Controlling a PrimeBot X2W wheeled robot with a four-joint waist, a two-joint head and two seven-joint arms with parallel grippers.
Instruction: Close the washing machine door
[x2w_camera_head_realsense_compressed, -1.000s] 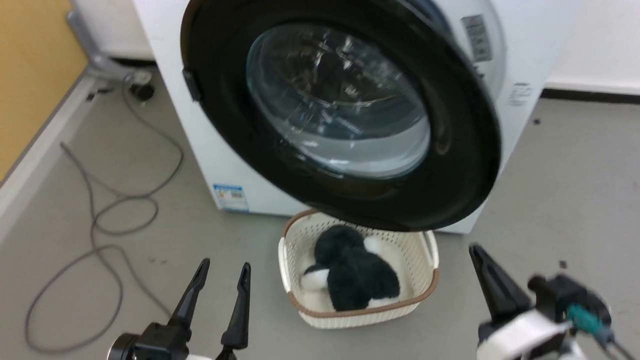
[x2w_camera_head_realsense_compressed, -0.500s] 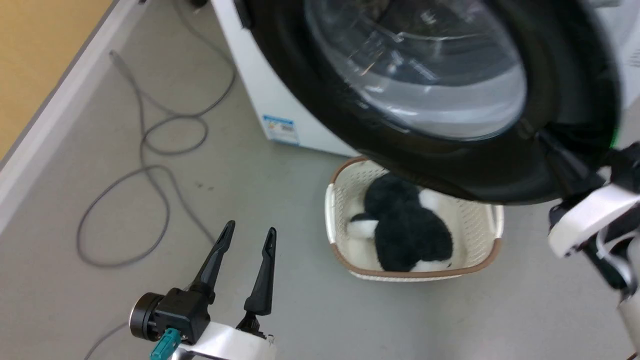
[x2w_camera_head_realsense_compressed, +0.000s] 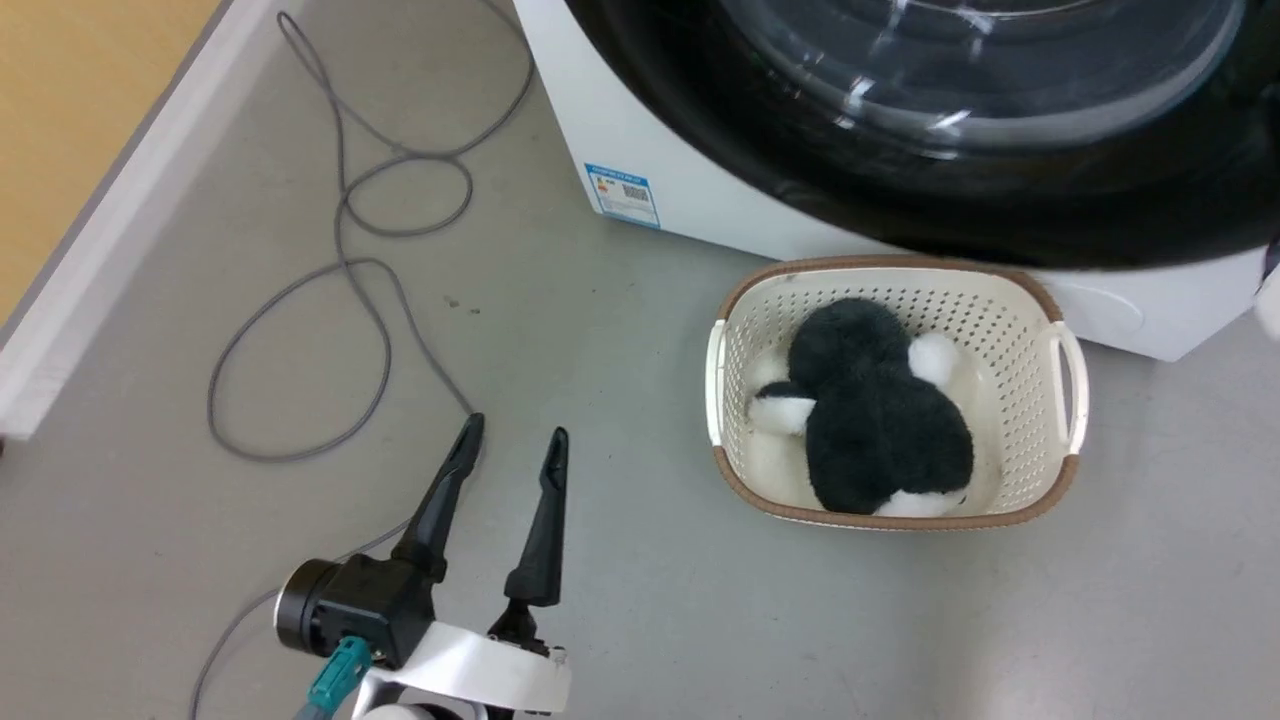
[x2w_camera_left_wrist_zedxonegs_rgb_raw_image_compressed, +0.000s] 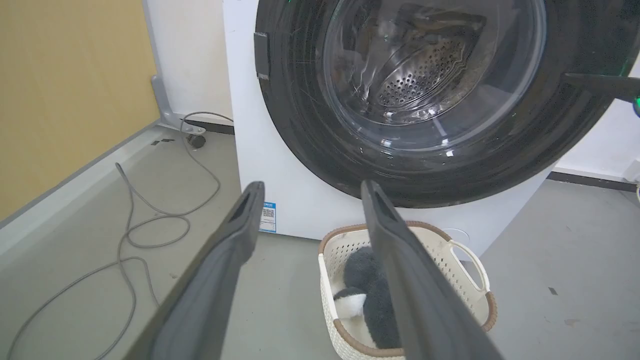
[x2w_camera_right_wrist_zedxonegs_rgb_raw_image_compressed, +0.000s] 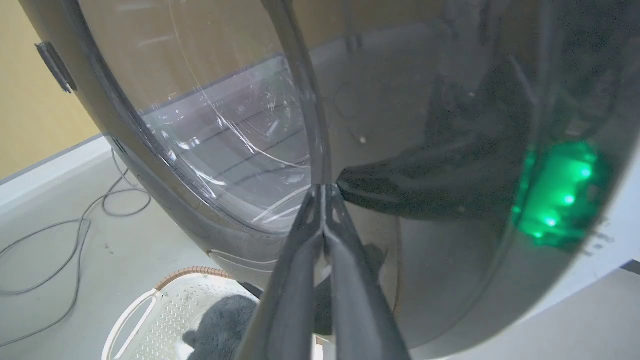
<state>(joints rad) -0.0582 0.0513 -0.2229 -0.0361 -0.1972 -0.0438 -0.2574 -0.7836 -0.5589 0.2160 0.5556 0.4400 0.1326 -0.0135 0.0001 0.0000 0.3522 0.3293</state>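
The washing machine door (x2w_camera_left_wrist_zedxonegs_rgb_raw_image_compressed: 310, 135) is a black disc with a clear glass bowl. In the left wrist view it lies close against the white washing machine (x2w_camera_left_wrist_zedxonegs_rgb_raw_image_compressed: 245, 125), and the steel drum shows through the glass. In the head view the door's (x2w_camera_head_realsense_compressed: 750, 130) black rim runs along the top, above the washing machine's (x2w_camera_head_realsense_compressed: 620, 130) white front. My right gripper (x2w_camera_right_wrist_zedxonegs_rgb_raw_image_compressed: 322, 189) is shut, and its joined tips touch the door's (x2w_camera_right_wrist_zedxonegs_rgb_raw_image_compressed: 200, 125) glossy outer face. One of its fingers (x2w_camera_left_wrist_zedxonegs_rgb_raw_image_compressed: 600, 84) reaches in from the right. My left gripper (x2w_camera_head_realsense_compressed: 516, 430) hangs open over the floor, far from the door.
A cream perforated basket (x2w_camera_head_realsense_compressed: 1065, 400) holding a black and white plush toy (x2w_camera_head_realsense_compressed: 880, 420) stands on the floor just below the door. A grey cable (x2w_camera_head_realsense_compressed: 380, 300) loops over the floor on the left. A pale baseboard (x2w_camera_head_realsense_compressed: 120, 220) and a yellow wall (x2w_camera_head_realsense_compressed: 80, 100) bound the left side.
The head camera has tilted down and moved closer. My right gripper moved across from the right onto the door's face. The door has swung in towards the machine front.
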